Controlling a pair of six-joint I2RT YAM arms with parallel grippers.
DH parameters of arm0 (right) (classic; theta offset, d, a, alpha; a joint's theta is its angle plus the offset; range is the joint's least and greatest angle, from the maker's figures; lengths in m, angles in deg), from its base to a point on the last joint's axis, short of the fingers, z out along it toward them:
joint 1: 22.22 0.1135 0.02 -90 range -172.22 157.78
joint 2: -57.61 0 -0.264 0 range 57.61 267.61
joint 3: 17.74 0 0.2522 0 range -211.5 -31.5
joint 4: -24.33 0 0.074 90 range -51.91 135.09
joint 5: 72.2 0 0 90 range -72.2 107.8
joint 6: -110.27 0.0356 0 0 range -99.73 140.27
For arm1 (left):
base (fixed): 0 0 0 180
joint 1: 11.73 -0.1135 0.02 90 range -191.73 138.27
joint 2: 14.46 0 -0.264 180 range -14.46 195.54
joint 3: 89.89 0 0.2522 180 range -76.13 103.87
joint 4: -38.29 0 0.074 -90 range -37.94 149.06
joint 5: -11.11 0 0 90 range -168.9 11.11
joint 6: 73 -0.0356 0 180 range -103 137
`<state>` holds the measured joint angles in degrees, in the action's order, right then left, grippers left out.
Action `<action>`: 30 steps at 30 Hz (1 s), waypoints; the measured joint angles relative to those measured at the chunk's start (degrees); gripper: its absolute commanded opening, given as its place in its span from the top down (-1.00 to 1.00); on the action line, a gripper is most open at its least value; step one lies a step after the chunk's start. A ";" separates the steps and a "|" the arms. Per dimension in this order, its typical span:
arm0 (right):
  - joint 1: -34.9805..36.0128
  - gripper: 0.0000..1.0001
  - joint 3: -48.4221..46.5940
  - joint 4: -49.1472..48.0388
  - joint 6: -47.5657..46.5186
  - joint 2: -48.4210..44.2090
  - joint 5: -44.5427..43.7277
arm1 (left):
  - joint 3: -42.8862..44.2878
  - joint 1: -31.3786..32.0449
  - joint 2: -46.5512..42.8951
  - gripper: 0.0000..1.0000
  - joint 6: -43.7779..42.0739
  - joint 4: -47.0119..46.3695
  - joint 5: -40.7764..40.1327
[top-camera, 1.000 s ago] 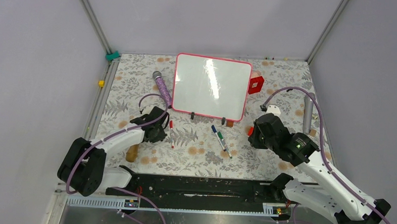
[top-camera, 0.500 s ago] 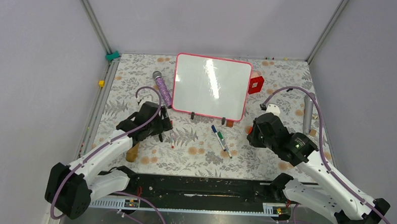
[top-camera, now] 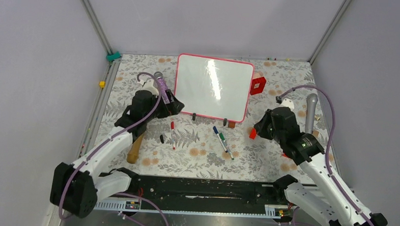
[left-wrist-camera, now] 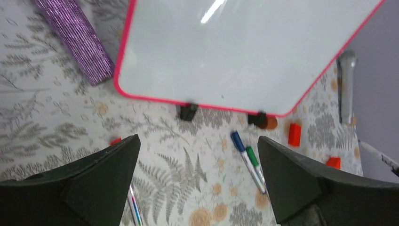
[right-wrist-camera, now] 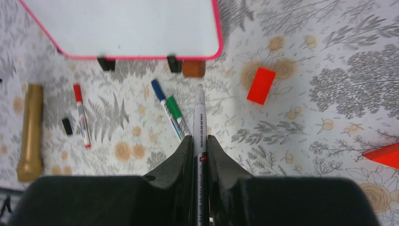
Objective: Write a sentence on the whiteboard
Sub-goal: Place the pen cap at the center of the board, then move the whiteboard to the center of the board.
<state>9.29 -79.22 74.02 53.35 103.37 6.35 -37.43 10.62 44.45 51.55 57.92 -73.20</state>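
Note:
The whiteboard (top-camera: 213, 88) stands tilted on two black feet at the back middle of the table, pink-framed and plain white. No sentence shows on it. My left gripper (top-camera: 171, 105) hovers by its lower left corner, jaws wide open and empty. In the left wrist view the whiteboard (left-wrist-camera: 235, 52) fills the top, above the left gripper (left-wrist-camera: 198, 138). My right gripper (top-camera: 259, 129) sits off the board's lower right corner. In the right wrist view the right gripper (right-wrist-camera: 200, 139) is shut on a grey marker (right-wrist-camera: 199, 113), whose bare tip points toward the whiteboard (right-wrist-camera: 127, 23).
On the cloth lie a red marker (top-camera: 172, 134), a black cap (top-camera: 161, 138), and a blue marker (top-camera: 216, 131) beside a green marker (top-camera: 224, 143). A purple microphone (top-camera: 162, 88), a grey microphone (top-camera: 310, 112), a gold handle (top-camera: 134, 148) and a red block (top-camera: 257, 85) surround the board.
My left gripper opened and moved away from me, from beside the red marker to the board's lower left corner. A black cap lies where it was. My right arm moved slightly away from me.

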 measured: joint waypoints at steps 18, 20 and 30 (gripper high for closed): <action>-8.74 1.00 -3.15 -6.99 5.70 12.02 -9.92 | 18.18 -18.43 34.80 -0.96 -1.77 -21.70 22.43; -9.16 1.00 -4.42 -7.91 4.85 14.21 -9.84 | 19.58 -18.47 38.27 -0.92 -1.84 -25.27 25.38; -10.34 1.00 -8.76 -12.66 4.00 23.67 -10.67 | 23.61 -18.47 48.28 -0.58 -3.15 -35.43 35.10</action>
<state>-1.05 -87.99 61.36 57.35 127.04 -4.31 -13.83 -7.85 92.73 48.40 22.49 -38.10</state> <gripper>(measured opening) 0.174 0.887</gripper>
